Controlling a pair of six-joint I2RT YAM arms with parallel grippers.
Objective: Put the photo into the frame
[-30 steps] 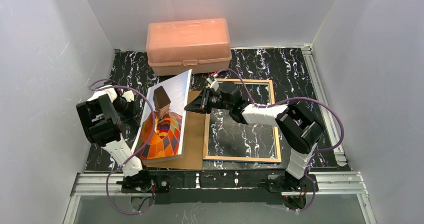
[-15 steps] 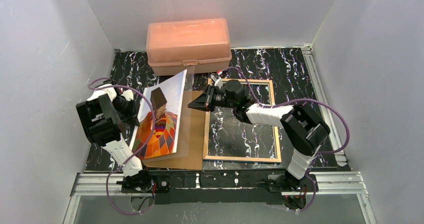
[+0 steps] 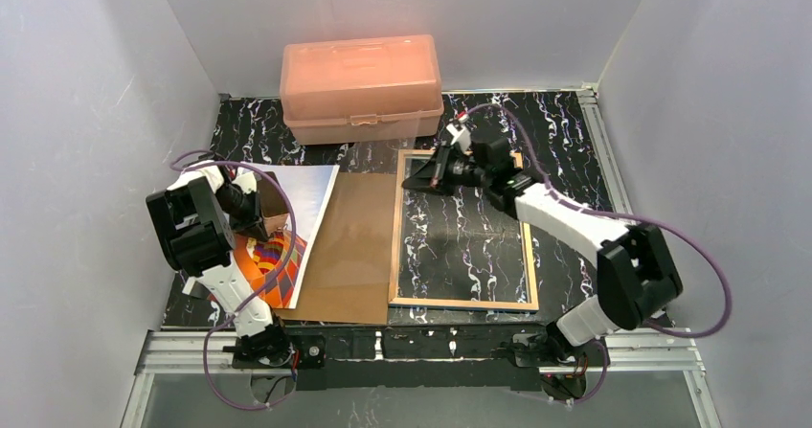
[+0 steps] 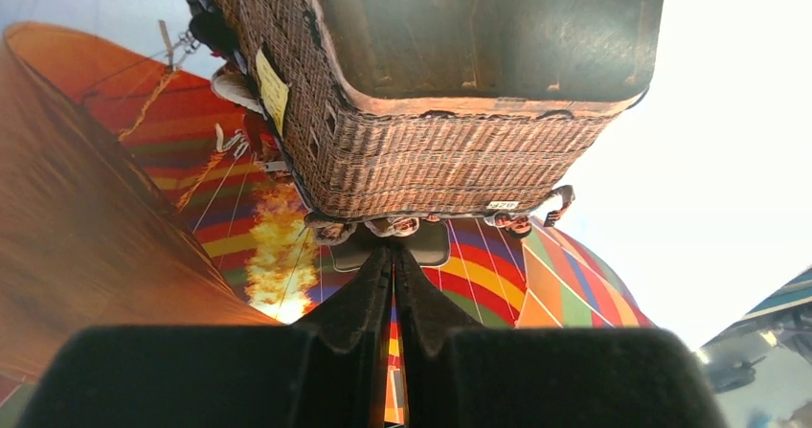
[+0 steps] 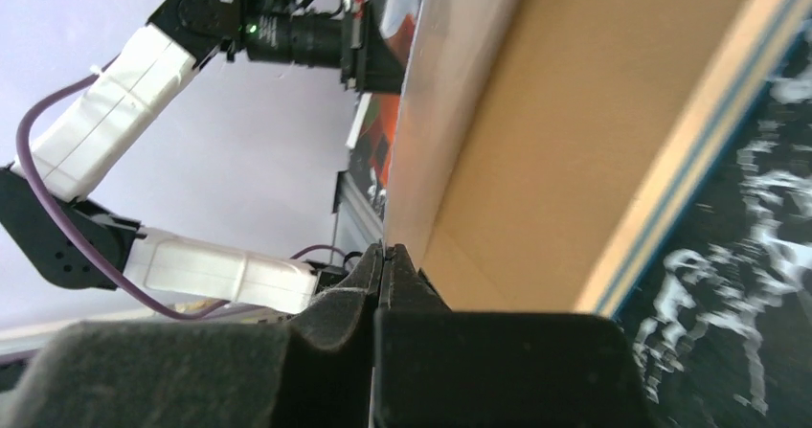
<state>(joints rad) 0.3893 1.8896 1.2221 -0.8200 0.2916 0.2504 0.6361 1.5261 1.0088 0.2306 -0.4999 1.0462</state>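
Photo (image 3: 304,203) sits at left of worktop (image 3: 565,131), print side up and tilted, not in the frame. Its right edge overlaps the left margin of the brown backing board (image 3: 349,246); cannot tell whether the two touch.

Left pincer (image 4: 393,256): clenched, tips on the photo. In the wrist view both fingers press on the sheet just below the printed basket.

Frame (image 3: 460,303) lies flat on the worktop, right of the board, their long edges just beside each other. Wood-coloured edge faces up. Dark marbled surface shows through the frame.

Right pincer (image 3: 410,183): clenched, fingers pressed together, a thin clear pane between them. It hangs over the frame's far left corner, tips pointing toward the board.

Peach plastic box (image 3: 361,85) stands against the back wall, lid down, behind board and frame.
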